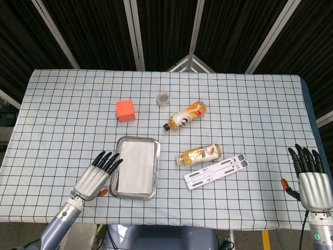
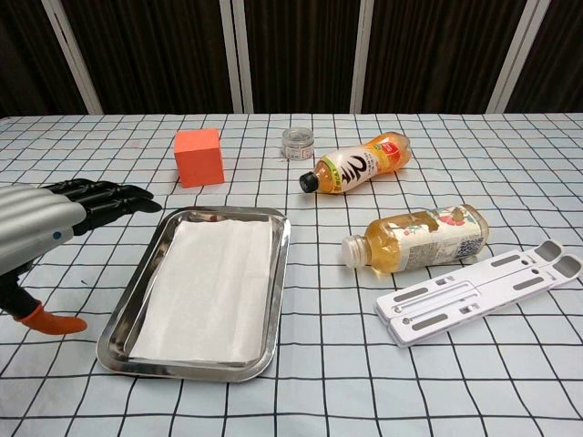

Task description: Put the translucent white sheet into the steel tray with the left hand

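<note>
The translucent white sheet (image 2: 211, 287) lies flat inside the steel tray (image 2: 274, 303), covering nearly the whole floor of it, with faint lengthwise creases and the tray's raised rim showing all around its edges; in the head view the sheet (image 1: 135, 166) reads as a pale rectangle framed by the tray (image 1: 118, 148). The tray sits on the checked tablecloth (image 1: 250, 109) toward the near left part of the table. The left hand (image 2: 41, 232) is just beside the tray's left edge, apart from it, palm down with its dark fingers (image 2: 109, 200) stretched out and spread, pointing toward the tray's far left corner; it holds nothing, and its orange-tipped thumb (image 2: 50, 320) hangs lower, near the tray's near left side. In the head view the same left hand (image 1: 94, 177) angles up from the forearm at the table's near edge. The right hand (image 1: 311, 179) is well apart at the near right of the table, fingers pointing forward and separated, empty. Beyond the tray stand an orange cube (image 2: 199, 156) and a small clear jar (image 2: 297, 142); two bottles (image 2: 360, 163) (image 2: 417, 238) lie on their sides, and a white slotted bracket (image 2: 481, 289) lies beside the nearer one.
</note>
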Motion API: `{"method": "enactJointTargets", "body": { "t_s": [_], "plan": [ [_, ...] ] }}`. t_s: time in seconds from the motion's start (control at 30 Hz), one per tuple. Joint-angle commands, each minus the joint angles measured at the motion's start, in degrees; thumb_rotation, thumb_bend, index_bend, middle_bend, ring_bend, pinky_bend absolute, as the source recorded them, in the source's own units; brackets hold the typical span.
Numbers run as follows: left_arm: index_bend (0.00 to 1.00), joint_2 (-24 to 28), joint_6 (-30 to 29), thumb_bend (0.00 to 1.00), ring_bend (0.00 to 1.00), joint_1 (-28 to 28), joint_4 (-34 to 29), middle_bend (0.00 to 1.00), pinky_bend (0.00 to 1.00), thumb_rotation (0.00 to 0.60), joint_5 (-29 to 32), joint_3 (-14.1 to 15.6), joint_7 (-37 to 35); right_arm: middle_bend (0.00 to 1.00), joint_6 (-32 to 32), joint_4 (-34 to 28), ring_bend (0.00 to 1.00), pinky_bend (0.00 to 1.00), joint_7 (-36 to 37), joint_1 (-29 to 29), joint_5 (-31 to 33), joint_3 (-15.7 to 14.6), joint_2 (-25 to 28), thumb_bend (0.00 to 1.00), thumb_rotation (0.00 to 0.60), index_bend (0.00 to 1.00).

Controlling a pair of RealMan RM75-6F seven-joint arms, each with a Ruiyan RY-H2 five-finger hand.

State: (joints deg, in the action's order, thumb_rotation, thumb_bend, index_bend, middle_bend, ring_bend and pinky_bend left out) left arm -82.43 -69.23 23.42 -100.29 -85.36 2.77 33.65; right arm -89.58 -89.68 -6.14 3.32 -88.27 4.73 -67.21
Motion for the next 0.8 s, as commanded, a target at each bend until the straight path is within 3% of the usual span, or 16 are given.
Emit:
{"method": "enactJointTargets", "body": {
  "t_s": [0.03, 0.2, 0.3, 0.8],
  "plan": [
    [0.00, 1.00, 0.63, 0.10, 0.00, 0.29, -0.41, 0.00, 0.00, 0.600, -0.01, 0.00, -0.49, 0.00, 0.01, -0.03, 0.00, 0.00, 0.01, 0.00, 0.00, -0.01, -0.01, 0.33, 0.600, 0.00],
    [0.00, 4.37, 3.56, 0.10, 0.00, 1.41, -1.95, 0.00, 0.00, 0.600, 3.57, -0.85, 1.28, 0.00, 0.12, -0.12, 0.00, 0.00, 0.06, -0.01, 0.11, -0.03, 0.08, 0.33, 0.600, 0.00],
    [0.00, 5.59, 2.44, 0.10, 0.00, 0.94, -2.57, 0.00, 0.00, 0.600, 4.39, -1.43, 1.32, 0.00, 0.06, -0.08, 0.00, 0.00, 0.10, -0.05, 0.13, -0.01, 0.11, 0.33, 0.600, 0.00],
    [0.00, 15.63, -21.70, 0.04, 0.00, -12.71, 0.33, 0.00, 0.00, 0.600, -1.34, -1.22, -11.39, 0.00, -0.36, 0.52, 0.00, 0.00, -1.24, -0.04, -0.32, -0.02, -0.30, 0.33, 0.600, 0.00]
  ]
}}
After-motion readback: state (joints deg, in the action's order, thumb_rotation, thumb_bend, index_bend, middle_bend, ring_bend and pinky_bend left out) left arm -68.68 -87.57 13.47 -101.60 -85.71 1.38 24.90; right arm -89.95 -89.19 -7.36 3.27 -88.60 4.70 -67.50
